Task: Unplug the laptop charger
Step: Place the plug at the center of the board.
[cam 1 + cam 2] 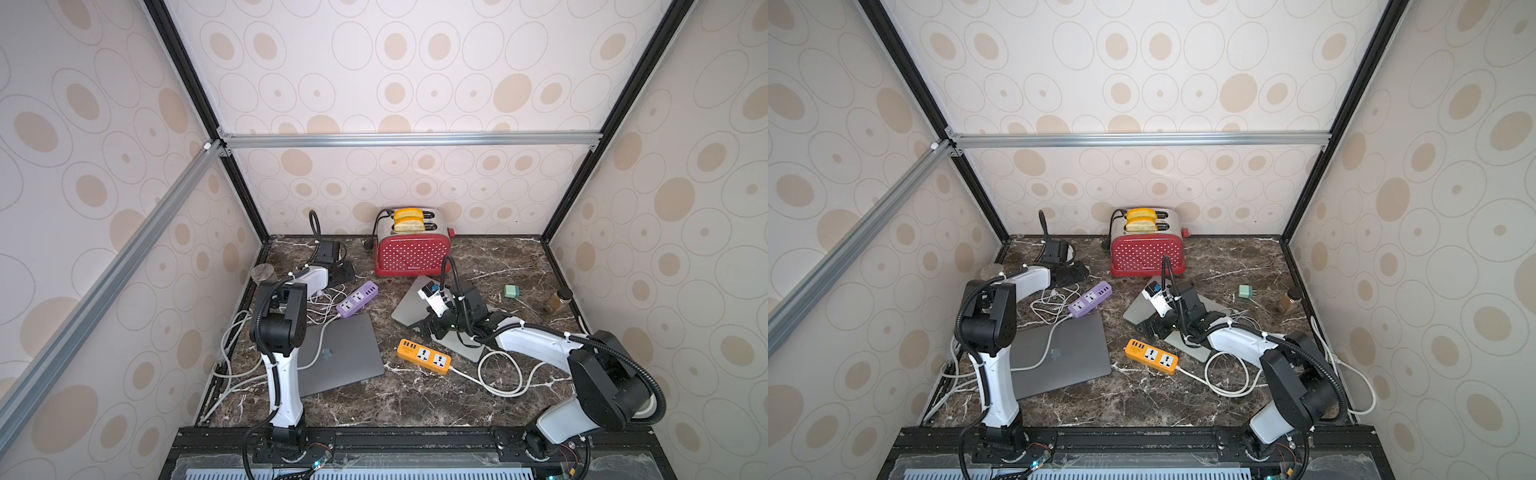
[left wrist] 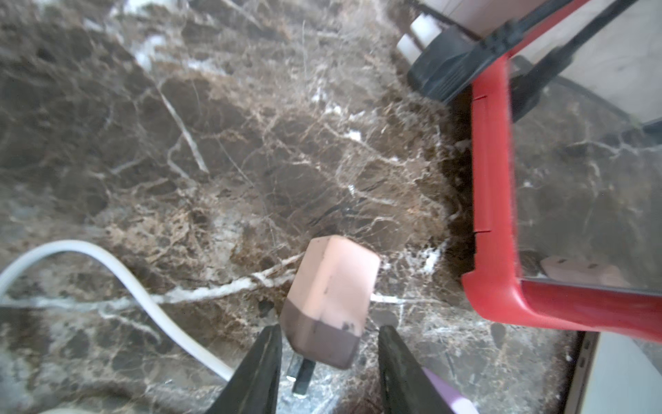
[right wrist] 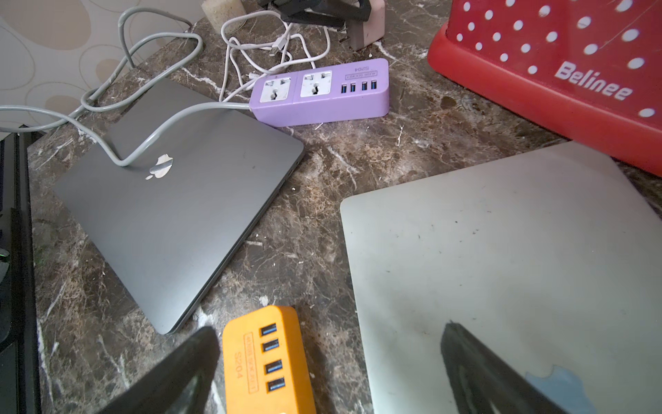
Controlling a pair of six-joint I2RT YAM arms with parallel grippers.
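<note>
The laptop charger [image 2: 333,286], a pale pinkish brick, lies on the marble with its plug pins [image 2: 304,376] bare. It sits between the fingers of my left gripper [image 2: 329,333], which is open, with a gap on each side. In the right wrist view the charger [image 3: 367,27] rests beyond the purple power strip [image 3: 322,93], whose two sockets are empty. In both top views the left gripper [image 1: 340,272] [image 1: 1073,272] hides the brick. My right gripper [image 3: 329,329] hangs open over the orange power strip [image 3: 267,358] and the edge of the silver laptop [image 3: 501,251].
A red dotted toaster [image 1: 411,249] stands at the back. A dark grey laptop [image 1: 340,353] lies front left with the strip's grey cord [image 3: 143,143] across it. Loose white cable [image 1: 324,299] coils by the purple strip. A green cube [image 1: 510,291] and a jar [image 1: 559,300] sit right.
</note>
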